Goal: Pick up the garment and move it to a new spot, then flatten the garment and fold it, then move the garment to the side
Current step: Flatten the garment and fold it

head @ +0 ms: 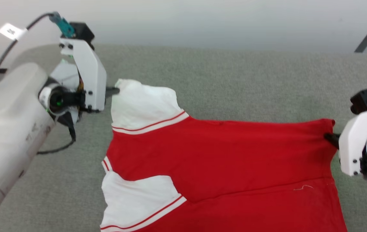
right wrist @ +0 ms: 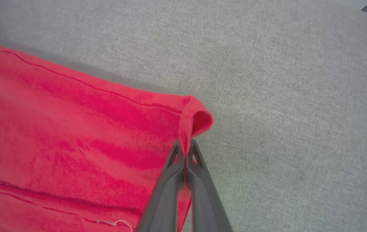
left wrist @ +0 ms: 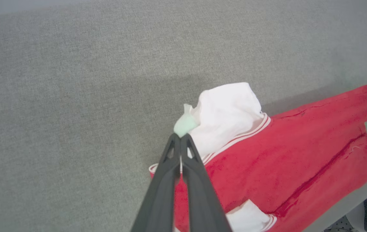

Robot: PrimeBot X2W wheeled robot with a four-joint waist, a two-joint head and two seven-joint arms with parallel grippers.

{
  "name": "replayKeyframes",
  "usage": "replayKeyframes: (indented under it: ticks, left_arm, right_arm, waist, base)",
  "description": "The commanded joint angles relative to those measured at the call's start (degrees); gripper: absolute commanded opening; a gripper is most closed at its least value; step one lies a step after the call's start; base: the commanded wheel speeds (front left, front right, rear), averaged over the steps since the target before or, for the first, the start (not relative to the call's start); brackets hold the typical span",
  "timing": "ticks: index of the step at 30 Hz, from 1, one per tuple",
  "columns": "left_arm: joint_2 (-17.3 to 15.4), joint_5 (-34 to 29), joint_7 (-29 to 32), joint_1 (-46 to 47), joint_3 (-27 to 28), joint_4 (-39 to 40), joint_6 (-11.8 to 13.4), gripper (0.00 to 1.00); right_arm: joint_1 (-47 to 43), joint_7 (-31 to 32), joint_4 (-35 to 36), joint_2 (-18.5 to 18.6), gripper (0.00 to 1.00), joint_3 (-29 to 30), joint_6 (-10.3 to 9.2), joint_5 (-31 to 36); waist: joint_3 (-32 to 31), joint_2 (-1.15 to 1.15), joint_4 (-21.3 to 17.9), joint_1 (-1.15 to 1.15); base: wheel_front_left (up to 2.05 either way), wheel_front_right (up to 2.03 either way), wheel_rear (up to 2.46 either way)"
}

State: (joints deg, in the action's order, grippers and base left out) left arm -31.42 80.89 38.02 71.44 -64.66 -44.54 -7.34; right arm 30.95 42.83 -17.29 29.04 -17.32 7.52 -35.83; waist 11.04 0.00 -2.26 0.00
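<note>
Grey felt covers the tabletop [head: 235,80] from edge to edge, and across it lies the one garment [head: 222,151], a red jersey strung sideways between your two arms, its near part running out of the bottom of the head view. The shadow under its far edge suggests that edge is raised off the felt while the body rests lower. Your left gripper [left wrist: 180,138] has its fingers pressed together on the tip of a white shoulder panel; your right gripper [right wrist: 186,145] has its fingers pinched on the red far corner at the hem end, the cloth curling over them. This looks like the spreading-out step, so pull both ends apart evenly until the far edge runs straight, match the two heights, then lower both corners together and let go only once the cloth rests flat. Watch the long crease [head: 261,190] running across the red body near the hem: it will likely need a smoothing pull. Count one garment, two grippers, two white panels with striped trim, one crease, and one loose thread [head: 302,187].
</note>
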Motion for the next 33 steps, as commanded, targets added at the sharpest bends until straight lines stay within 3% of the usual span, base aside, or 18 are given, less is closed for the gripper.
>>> replayKeyframes:
  ticks: [1, 7, 14, 19, 24, 29, 30, 31, 32, 33]
  left_arm:
    - [-0.6, -0.3, 0.3, -1.2, -0.2, 1.2, 0.5, 0.00]
    - [-5.6, 0.1, 2.7, -6.5, -1.9, 12.6, 5.3, 0.00]
    - [-13.6, 2.2, 4.4, -14.3, -3.2, 30.9, 14.9, 0.00]
    - [-17.5, 4.0, 3.9, -19.8, -3.9, 41.1, 20.2, 0.00]
    - [-18.3, 5.8, 3.4, -24.3, -4.8, 44.9, 23.0, 0.00]
    - [-17.2, 7.3, 2.0, -27.0, -4.7, 43.9, 23.6, 0.03]
    - [-17.0, 7.4, 1.8, -27.3, -4.6, 43.5, 23.7, 0.08]
    - [-16.9, 7.5, 1.7, -27.5, -4.6, 43.1, 23.6, 0.20]
    - [-16.8, 8.0, 1.7, -27.6, -4.4, 42.8, 23.4, 0.39]
    - [-16.7, 8.3, 1.8, -27.8, -4.3, 42.6, 23.5, 0.40]
  right_arm:
    - [-1.5, 0.1, 0.7, 0.5, 0.00, 0.4, -0.06, -0.8]
    - [-8.3, 1.7, 5.0, 2.1, 0.00, 2.3, -0.06, -1.4]
    - [-16.0, 4.4, 9.9, 2.1, 0.00, 5.2, -0.06, -2.2]
    - [-20.8, 6.0, 12.5, 1.4, 0.00, 7.6, -0.06, -2.3]
    - [-23.8, 7.1, 14.2, 0.1, 0.00, 9.4, -0.06, -1.1]
    - [-25.0, 8.1, 14.9, -1.3, 0.03, 10.1, -0.06, 0.0]
    - [-25.3, 8.3, 15.0, -1.5, 0.27, 10.2, -0.06, 0.0]
    - [-25.5, 8.5, 15.0, -1.6, 0.55, 10.1, -0.06, 0.3]
    - [-25.7, 8.6, 15.1, -1.7, 0.90, 10.2, -0.06, 0.5]
    - [-26.0, 8.8, 15.1, -1.8, 1.00, 10.2, -0.06, 0.6]
  waist:
    - [-2.9, 0.00, 2.0, 0.00]
    - [-5.8, 0.00, 3.1, 0.00]
    - [-7.2, 0.00, 3.6, 0.00]
    - [-7.5, 0.00, 3.8, 0.00]
    - [-7.8, 0.00, 3.8, 0.00]
    - [-8.4, 0.00, 3.8, 0.00]
    - [-8.6, 0.00, 3.8, 0.00]
    - [-8.9, 0.00, 3.8, 0.00]
    - [-9.3, 0.00, 3.9, 0.00]
    - [-9.7, 0.00, 3.9, 0.00]
  base:
    - [0.00, 0.00, 0.00]
    - [0.00, 0.00, 0.00]
    - [0.00, 0.00, 0.00]
    - [0.00, 0.00, 0.00]
    - [0.00, 0.00, 0.00]
    - [0.00, 0.00, 0.00]
    - [0.00, 0.00, 0.00]
    - [0.00, 0.00, 0.00]
    - [0.00, 0.00, 0.00]
    - [0.00, 0.00, 0.00]
